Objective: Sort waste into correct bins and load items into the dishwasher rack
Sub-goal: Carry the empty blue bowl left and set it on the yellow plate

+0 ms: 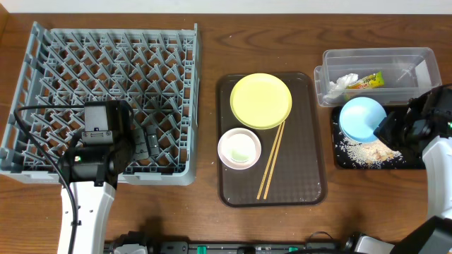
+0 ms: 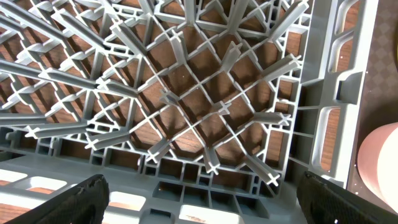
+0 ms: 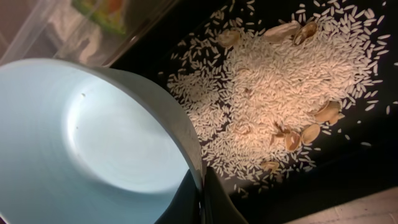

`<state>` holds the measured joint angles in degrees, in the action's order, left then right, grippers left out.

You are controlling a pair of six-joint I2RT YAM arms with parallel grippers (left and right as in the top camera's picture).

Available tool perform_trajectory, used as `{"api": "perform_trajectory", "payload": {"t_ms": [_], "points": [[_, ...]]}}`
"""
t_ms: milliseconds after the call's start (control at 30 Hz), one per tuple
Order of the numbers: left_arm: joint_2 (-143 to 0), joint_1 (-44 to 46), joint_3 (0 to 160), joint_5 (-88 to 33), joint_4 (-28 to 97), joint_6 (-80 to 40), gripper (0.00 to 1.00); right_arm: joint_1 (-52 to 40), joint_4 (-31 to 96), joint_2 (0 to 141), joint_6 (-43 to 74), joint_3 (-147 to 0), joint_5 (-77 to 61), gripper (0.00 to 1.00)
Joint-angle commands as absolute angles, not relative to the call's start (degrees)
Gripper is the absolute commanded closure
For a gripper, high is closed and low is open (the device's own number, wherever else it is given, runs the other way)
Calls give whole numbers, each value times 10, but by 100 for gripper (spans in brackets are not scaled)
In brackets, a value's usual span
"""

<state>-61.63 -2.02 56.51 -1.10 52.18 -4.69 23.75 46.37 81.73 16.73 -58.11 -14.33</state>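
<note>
One pinkish bowl (image 1: 239, 148), one plate (image 1: 260, 100), two chopsticks (image 1: 270, 161) — right gripper (image 3: 202, 194) is clamping the one blue bowl (image 3: 93, 143) by its rim over black tray (image 3: 373, 168); left gripper (image 2: 205, 202) is gaping open, well apart.

White arm links (image 1: 86, 212) carry boxy black wrist housings (image 1: 104, 125) and a black cable (image 1: 15, 127).

My desk (image 1: 208, 42) is dark brown wood with clear grain, evenly lit. Beyond its far edge runs a pale strip (image 1: 296, 5); wall or floor, I cannot tell.
</note>
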Motion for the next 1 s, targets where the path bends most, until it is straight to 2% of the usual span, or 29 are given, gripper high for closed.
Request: {"api": "perform_trajectory", "payload": {"t_ms": [0,167,500,733,967], "points": [[-618,-18,579,-8,522,-52,2,232,474,795,119,-581,-172,99],[-618,-18,579,-8,522,-52,2,216,483,771,66,-582,-215,99],[-618,-18,579,-8,522,-52,2,91,472,761,94,-630,-182,99],[-618,-18,579,-8,522,-52,2,-20,385,767,160,-638,-81,99],[-618,-18,579,-8,522,-52,2,-114,271,839,178,-638,-58,99]]}}
